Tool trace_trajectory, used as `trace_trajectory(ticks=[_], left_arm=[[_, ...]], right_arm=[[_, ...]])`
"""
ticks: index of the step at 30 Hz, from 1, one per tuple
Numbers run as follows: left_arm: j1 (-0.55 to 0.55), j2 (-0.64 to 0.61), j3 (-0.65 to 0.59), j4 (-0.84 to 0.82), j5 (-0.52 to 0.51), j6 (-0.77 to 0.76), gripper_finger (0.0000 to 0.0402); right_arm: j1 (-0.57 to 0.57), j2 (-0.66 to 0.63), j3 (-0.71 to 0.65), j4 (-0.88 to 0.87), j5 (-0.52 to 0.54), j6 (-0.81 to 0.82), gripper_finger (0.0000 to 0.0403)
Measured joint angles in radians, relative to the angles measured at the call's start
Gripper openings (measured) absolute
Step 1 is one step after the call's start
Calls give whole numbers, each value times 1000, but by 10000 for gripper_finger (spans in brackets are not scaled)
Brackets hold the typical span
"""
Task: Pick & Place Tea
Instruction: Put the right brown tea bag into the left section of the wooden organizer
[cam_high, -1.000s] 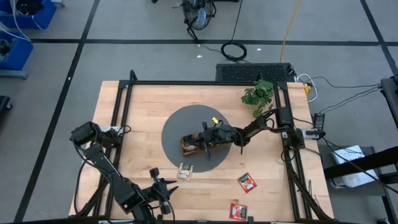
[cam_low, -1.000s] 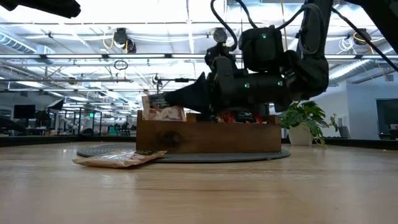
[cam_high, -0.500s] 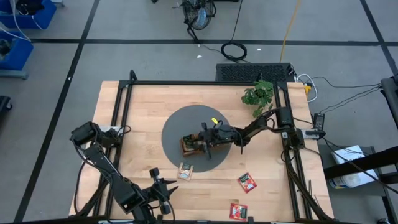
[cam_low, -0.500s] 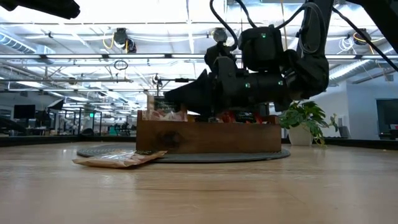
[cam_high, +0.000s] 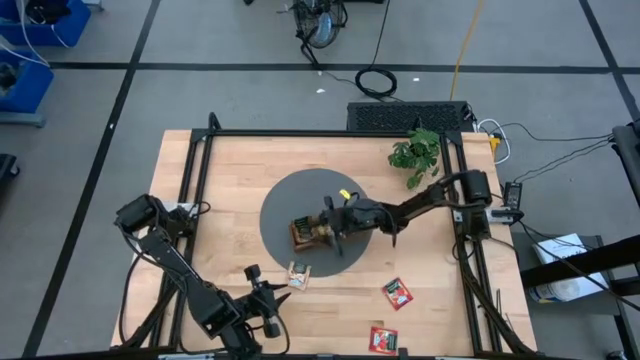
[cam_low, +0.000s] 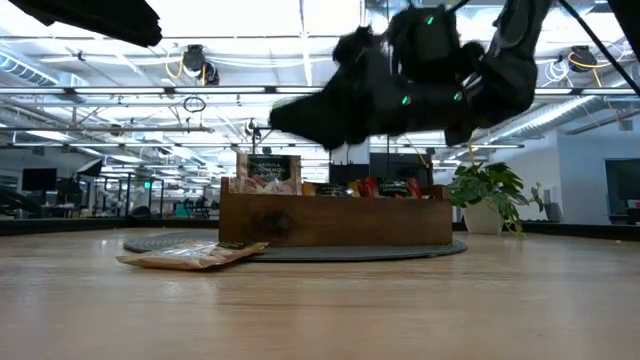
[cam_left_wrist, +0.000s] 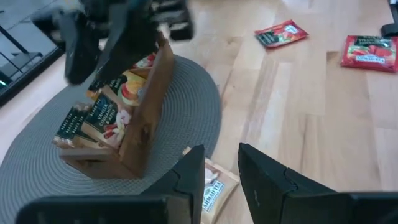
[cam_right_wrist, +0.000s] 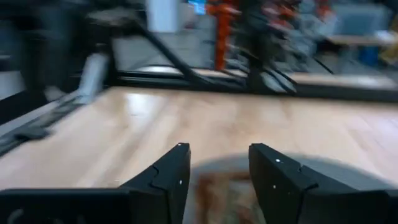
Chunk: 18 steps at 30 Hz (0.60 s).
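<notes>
A brown wooden tray (cam_high: 310, 236) (cam_low: 335, 221) stands on a round grey mat (cam_high: 285, 200), with tea packets upright in its compartments (cam_low: 268, 172) (cam_left_wrist: 102, 115). My right gripper (cam_high: 322, 226) (cam_right_wrist: 214, 171) hovers open above the tray, nothing between its fingers; it is blurred in the low view. A beige tea packet (cam_high: 298, 276) (cam_low: 195, 256) (cam_left_wrist: 212, 186) lies flat on the table near the mat's front edge. Two red packets (cam_high: 397, 292) (cam_high: 383, 340) lie flat toward the front right. My left gripper (cam_high: 264, 302) (cam_left_wrist: 221, 180) waits open by the near edge, pointing at the beige packet.
A small potted plant (cam_high: 415, 152) (cam_low: 487, 195) stands at the far right of the table. A black frame rail (cam_high: 200, 200) runs along the table's sides. Bare wood lies left of the mat and along the far edge.
My right gripper has opened and let go of a beige-green packet, which now stands upright in the tray's left compartment. It has then risen clear above the tray. My left arm has shifted a little toward the table's right.
</notes>
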Motion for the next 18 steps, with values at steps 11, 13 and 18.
trace_trajectory(ticks=[11,13,18], left_arm=[[1,0,0,2,20,-4,102],[1,0,0,11,21,-2,102],[9,0,0,46,21,30,102]], right_arm=[[124,-22,0,-140,77,-198,11],[112,-21,0,-160,52,-162,11],[83,-1,0,-182,38,-125,2]])
